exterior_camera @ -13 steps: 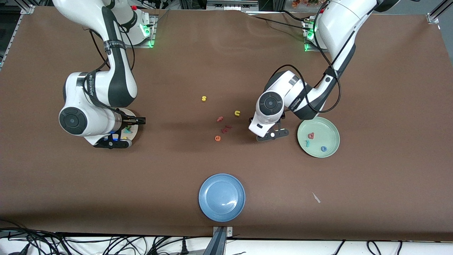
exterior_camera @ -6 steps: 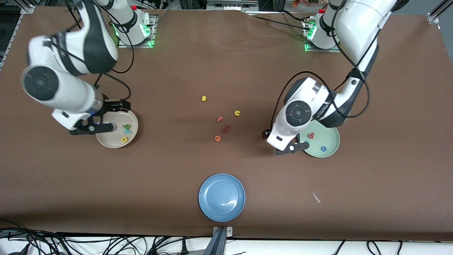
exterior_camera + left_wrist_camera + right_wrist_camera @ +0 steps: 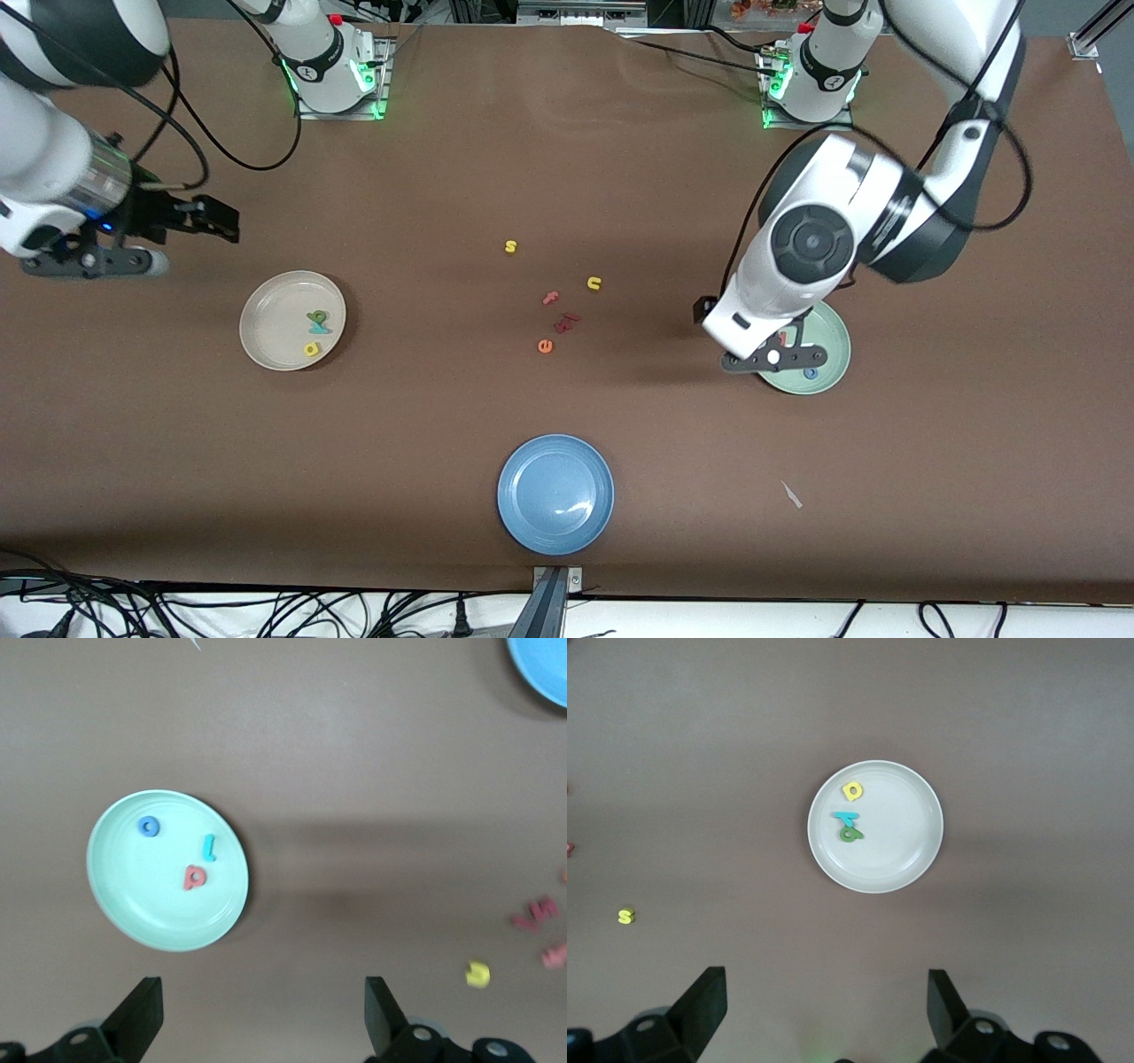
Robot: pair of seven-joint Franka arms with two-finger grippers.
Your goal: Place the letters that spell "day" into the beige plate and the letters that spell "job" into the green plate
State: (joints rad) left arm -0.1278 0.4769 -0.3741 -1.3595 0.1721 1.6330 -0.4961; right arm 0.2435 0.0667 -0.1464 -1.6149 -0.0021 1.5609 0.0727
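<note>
both arms raised, left gripper (image 3: 772, 356) spread over the green plate (image 3: 833, 354), right gripper (image 3: 142, 239) spread over bare table.

Left gripper (image 3: 780, 350) raised, jaws wide apart, empty, right gripper (image 3: 146, 239) raised, jaws wide apart, empty

Loose letters (image 3: 558, 310) clutter centre; blue plate (image 3: 555, 494) nearer.
</note>
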